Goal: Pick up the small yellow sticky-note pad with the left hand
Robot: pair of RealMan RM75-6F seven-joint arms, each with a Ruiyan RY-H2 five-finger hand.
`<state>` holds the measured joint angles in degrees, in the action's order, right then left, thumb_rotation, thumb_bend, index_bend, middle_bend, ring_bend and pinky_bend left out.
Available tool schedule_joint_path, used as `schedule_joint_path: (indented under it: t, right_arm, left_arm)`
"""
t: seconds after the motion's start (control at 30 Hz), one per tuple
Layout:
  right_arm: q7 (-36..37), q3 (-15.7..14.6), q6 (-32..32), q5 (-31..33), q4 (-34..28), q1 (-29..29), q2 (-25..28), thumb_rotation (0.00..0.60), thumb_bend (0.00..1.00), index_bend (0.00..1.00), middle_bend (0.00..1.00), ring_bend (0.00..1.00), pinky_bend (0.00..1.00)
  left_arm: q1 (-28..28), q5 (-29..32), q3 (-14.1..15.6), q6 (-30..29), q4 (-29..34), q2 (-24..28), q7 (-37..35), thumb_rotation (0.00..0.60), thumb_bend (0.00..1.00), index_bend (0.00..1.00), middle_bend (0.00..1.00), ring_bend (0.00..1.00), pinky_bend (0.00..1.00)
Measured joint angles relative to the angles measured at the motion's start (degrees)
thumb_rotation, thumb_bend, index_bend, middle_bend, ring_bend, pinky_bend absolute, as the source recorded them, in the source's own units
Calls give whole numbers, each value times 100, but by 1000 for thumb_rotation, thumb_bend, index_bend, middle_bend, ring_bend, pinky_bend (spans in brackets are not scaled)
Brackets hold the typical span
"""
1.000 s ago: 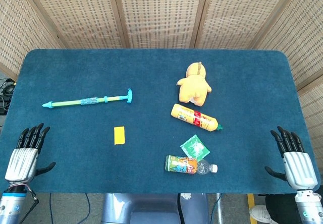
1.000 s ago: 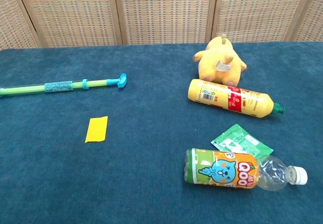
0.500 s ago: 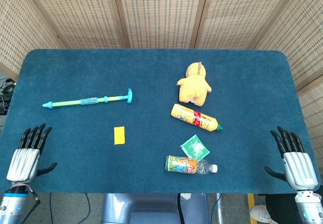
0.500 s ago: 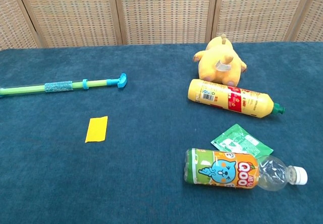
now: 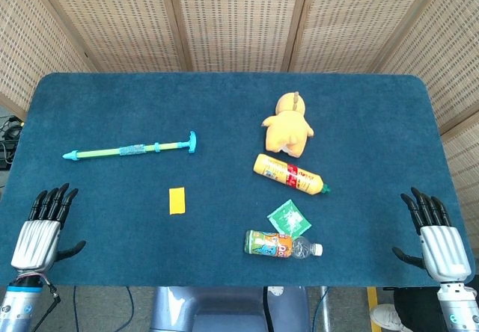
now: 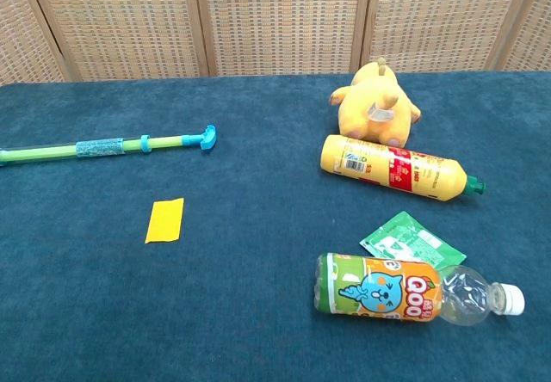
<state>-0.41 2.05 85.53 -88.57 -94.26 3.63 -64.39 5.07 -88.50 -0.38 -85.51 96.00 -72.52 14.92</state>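
Observation:
The small yellow sticky-note pad (image 5: 177, 200) (image 6: 164, 220) lies flat on the blue table, left of centre. My left hand (image 5: 41, 227) hovers at the table's near left corner, open, fingers straight and spread, well to the left of the pad. At the near right corner my right hand (image 5: 435, 238) is open too, holding nothing. Neither hand shows in the chest view.
A green and blue toy stick (image 5: 131, 150) lies behind the pad. To the right are a yellow plush toy (image 5: 288, 126), a yellow bottle (image 5: 290, 174), a green sachet (image 5: 287, 217) and an orange drink bottle (image 5: 281, 244). Woven screens stand behind the table (image 5: 224, 100).
My left hand has drifted slightly to the right. The objects and the right hand have not moved.

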Motion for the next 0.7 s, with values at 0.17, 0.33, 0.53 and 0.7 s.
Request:
schedule_joint_path:
  t: [0.17,0.33,0.53,0.7]
  right_arm:
    - [1,0,-31,27,-11,3,8,600,0,0,0,0,0]
    - [15,8,-31,50,-14,-2,15,600,0,0,0,0,0]
    - [13,7,-16,37,-22,-9,21,600,0,0,0,0,0]
    - [35,5,-16,34,-21,-12,26,600,0,0,0,0,0]
  left_arm:
    - [76,14,-7,143,27,-82,7,600,191,0,0,0,0]
    - [269,108,-76,440,12,-320,152,600,306,0,0,0,0]
    - [502,234,-193,726,-34,-580,399,600,308,0,0,0,0]
    - [772,545,-344,1134,-121,-894,687,600,316,0,0,0,0]
